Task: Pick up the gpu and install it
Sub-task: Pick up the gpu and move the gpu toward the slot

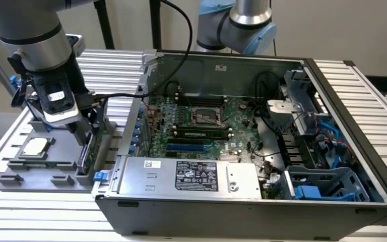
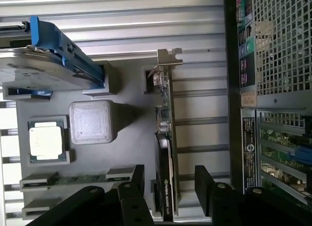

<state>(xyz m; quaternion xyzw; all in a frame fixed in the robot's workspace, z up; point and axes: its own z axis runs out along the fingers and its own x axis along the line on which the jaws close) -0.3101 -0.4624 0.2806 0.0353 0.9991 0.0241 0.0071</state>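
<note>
The gpu point(image 2: 165, 153) stands on its long edge in a slot of the grey parts tray point(image 2: 126, 153), its silver bracket point(image 2: 168, 56) at the far end and its black face turned sideways. In the exterior view the gpu point(image 1: 91, 143) shows as a greenish strip at the tray's edge closest to the computer case. My gripper point(image 2: 170, 179) is open. One black finger point(image 2: 136, 179) stands on each side of the card's end, with gaps showing on both sides. In the exterior view my gripper point(image 1: 86, 126) hangs low over the tray.
The open computer case point(image 1: 355, 116) lies at the exterior view's right, motherboard point(image 1: 200, 121) exposed and power supply point(image 1: 187, 176) in front. The tray also holds a CPU point(image 2: 46, 141), a silver hard drive with blue frame point(image 2: 39, 65), a memory stick point(image 2: 73, 178) and a pale square block point(image 2: 92, 121). A second arm point(image 1: 244, 22) stands behind the case.
</note>
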